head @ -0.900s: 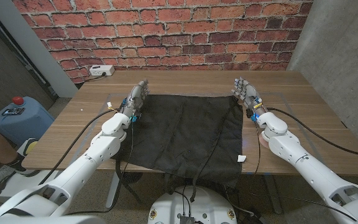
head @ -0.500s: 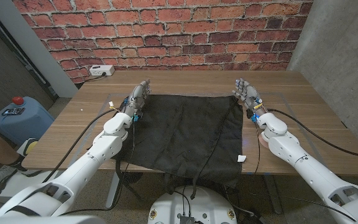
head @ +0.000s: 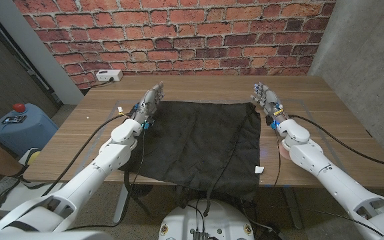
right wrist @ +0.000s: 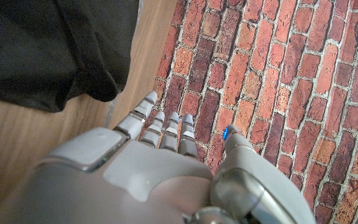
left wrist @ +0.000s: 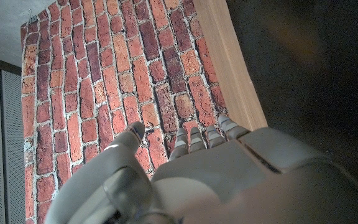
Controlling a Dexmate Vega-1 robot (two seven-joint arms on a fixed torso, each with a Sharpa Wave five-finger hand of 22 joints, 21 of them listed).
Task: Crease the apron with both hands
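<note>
A black apron lies spread on the wooden table, its lower edge and strings hanging over the front edge. My left hand stands at the apron's far left corner, fingers stretched out and apart, holding nothing. My right hand stands just beside the far right corner, fingers also apart and empty. In the left wrist view the left hand reaches past the dark apron. In the right wrist view the right hand is next to the apron's bunched corner.
A red brick wall runs behind the table. A white power strip lies at the far left corner. A small white tag sits on the apron's near right corner. A blue container stands on the floor at the left.
My left hand has edged slightly up and to the right; my right hand has barely moved. The apron has not moved.
</note>
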